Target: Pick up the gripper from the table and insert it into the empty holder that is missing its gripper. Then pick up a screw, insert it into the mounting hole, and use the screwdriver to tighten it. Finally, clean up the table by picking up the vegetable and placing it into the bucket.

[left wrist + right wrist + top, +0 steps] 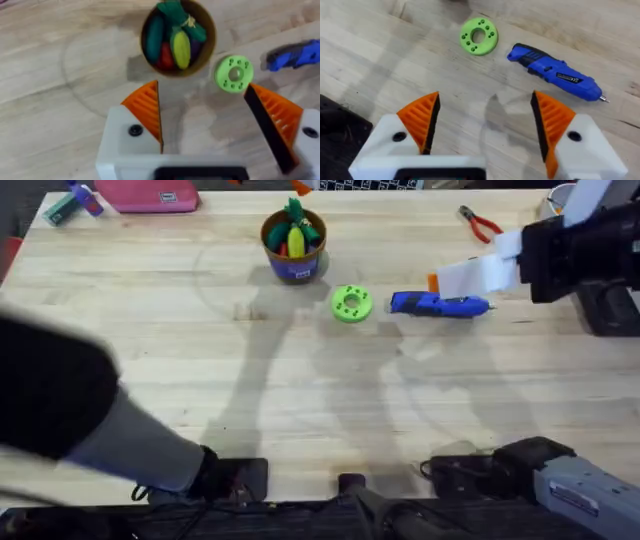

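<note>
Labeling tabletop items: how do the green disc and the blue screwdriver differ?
The disc is round, flat and lime green with a centre hole and small holes around it; the screwdriver is long, blue and ends in a thin metal tip. Both lie flat on the table, apart, neither held.

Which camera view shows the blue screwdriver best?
The right wrist view: the whole screwdriver lies unobstructed, metal tip visible. Overhead shows it small, beside the green disc. The left wrist view catches one blurred end.
</note>
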You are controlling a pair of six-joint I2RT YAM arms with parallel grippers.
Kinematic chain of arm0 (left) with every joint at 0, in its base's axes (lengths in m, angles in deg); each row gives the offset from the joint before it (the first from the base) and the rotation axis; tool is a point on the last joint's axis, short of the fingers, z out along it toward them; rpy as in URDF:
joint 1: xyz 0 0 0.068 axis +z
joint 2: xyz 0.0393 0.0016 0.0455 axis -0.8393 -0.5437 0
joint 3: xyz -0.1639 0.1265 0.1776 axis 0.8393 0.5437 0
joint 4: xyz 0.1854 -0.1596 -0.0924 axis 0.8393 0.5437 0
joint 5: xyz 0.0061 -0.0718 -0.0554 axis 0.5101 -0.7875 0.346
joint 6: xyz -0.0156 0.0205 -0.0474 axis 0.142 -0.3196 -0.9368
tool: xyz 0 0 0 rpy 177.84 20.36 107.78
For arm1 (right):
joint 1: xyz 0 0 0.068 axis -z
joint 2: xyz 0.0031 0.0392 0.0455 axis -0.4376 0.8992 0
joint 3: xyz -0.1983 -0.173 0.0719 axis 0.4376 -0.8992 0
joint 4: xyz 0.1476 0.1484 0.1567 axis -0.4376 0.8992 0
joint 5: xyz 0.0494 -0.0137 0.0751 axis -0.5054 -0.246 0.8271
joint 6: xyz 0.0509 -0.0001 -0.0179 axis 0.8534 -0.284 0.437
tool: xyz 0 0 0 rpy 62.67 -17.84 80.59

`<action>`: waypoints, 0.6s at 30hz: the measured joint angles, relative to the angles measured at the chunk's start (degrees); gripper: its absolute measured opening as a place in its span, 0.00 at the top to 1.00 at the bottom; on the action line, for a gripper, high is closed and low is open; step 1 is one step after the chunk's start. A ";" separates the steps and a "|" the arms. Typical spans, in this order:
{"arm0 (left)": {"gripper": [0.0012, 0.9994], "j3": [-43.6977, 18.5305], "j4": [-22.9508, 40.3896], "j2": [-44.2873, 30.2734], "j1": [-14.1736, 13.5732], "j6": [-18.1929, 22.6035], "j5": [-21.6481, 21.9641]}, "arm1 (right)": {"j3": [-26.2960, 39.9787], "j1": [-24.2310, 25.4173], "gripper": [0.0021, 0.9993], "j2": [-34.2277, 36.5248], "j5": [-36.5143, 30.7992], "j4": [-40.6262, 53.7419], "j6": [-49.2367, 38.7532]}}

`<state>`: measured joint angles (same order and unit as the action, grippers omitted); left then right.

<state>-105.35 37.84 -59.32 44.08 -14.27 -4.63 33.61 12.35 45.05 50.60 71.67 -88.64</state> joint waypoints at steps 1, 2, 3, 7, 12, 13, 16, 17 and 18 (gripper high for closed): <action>0.01 1.59 -0.11 1.91 -0.11 -0.01 0.13 | 0.00 0.00 0.01 0.00 0.00 0.19 0.00; 0.01 4.12 -0.41 4.38 -0.26 -0.06 0.42 | 0.00 0.00 0.01 0.00 0.00 0.33 -0.02; 0.01 6.44 -0.71 6.45 -0.28 -0.24 0.69 | 0.00 0.00 0.01 0.00 0.00 0.53 0.00; 0.01 19.84 -2.84 17.85 -0.43 -1.10 1.62 | 0.00 0.00 0.01 0.00 0.00 1.31 0.00; 0.01 34.54 -2.73 32.88 -0.43 -2.60 1.94 | 0.00 0.00 0.01 0.00 0.00 2.86 0.00; 0.01 36.80 -2.75 35.48 -0.43 -3.17 2.01 | 0.00 0.00 0.01 0.00 0.00 3.21 0.00; 0.01 42.82 -2.67 42.95 -0.43 -4.67 2.04 | 0.00 0.00 0.01 0.00 0.00 4.45 0.00; 0.01 44.13 -2.68 44.59 -0.43 -4.96 2.04 | 0.00 0.00 0.01 0.00 0.00 4.59 0.00; 0.01 45.37 -2.73 46.07 -0.43 -5.19 2.04 | 0.00 0.00 0.01 0.00 0.00 4.69 0.00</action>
<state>-59.98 35.11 -13.24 43.66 -19.46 -2.59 33.61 12.35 45.05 50.60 76.36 -88.64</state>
